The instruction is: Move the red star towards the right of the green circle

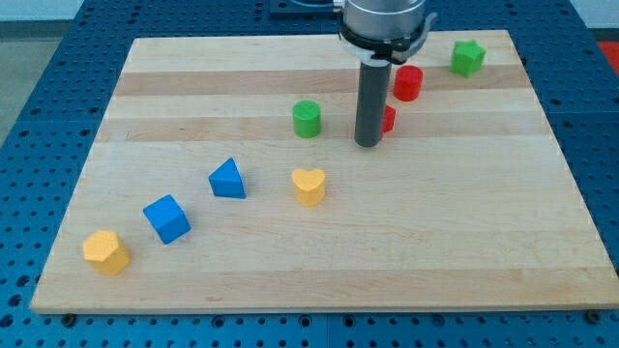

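Wooden board [464, 242], red star [389, 120] touching my tip [367, 143], on its right in the view, mostly hidden.

Red block [388, 120] mostly hidden behind the rod, shape unclear; arm cut off at the view's top.

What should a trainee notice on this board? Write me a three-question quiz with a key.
1. True or false: my tip stands between the green circle and a half-hidden red block.
2. Which block lies nearest the view's bottom-left corner? A) yellow block B) blue cube C) yellow heart
3. Fill in: the green star sits at the view's top ____.

Key: 1 true; 2 A; 3 right.
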Tool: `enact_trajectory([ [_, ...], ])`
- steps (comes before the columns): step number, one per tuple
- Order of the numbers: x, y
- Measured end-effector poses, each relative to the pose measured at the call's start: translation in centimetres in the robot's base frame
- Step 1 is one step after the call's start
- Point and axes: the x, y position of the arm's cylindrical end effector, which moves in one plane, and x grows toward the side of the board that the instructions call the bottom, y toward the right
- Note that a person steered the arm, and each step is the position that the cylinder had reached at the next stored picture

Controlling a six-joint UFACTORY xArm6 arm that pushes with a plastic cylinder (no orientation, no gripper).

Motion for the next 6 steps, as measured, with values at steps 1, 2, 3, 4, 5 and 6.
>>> enact_trajectory([
  [1, 0.5, 0.0],
  [2, 4.1, 3.9],
  [3, 4.5, 5.8],
  [4, -0.4, 4.2],
  [5, -0.4, 3.9],
  [6, -2.1, 3.5],
])
